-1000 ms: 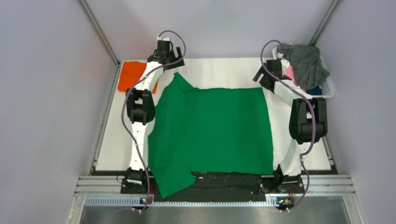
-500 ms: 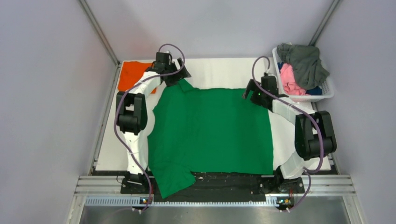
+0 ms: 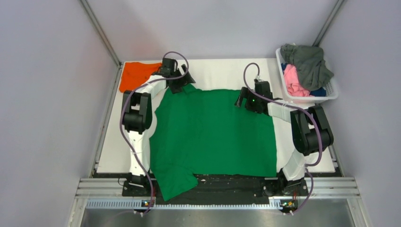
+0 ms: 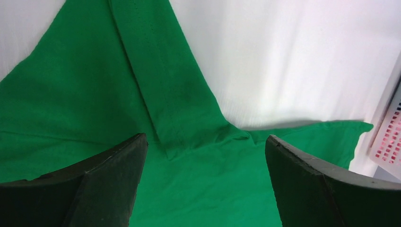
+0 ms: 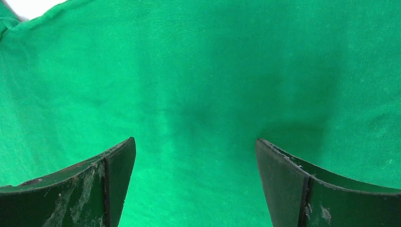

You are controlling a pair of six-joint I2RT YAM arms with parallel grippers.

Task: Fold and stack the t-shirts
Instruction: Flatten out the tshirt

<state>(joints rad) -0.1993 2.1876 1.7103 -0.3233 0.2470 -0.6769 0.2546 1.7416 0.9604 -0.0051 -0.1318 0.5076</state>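
Both arms have swung in toward the middle since a second ago, and the right one has come away from the basket. At the upper left of the top view, an orange t-shirt (image 3: pixel 135 74) lies on the white table (image 3: pixel 217 71). Next to it, the left gripper (image 4: pixel 205 142) hangs over the top left corner of the green t-shirt (image 3: pixel 213 132), where a sleeve is folded in. Its fingers are spread wide and hold nothing. The green shirt lies flat across the middle. The right gripper (image 5: pixel 195 142) is over its top right part, spread wide too, with nothing in it. At the upper right, a white basket (image 3: pixel 331 94) holds a grey t-shirt (image 3: pixel 309 61), a pink one (image 3: pixel 293 80) and a blue one (image 3: pixel 319 91).
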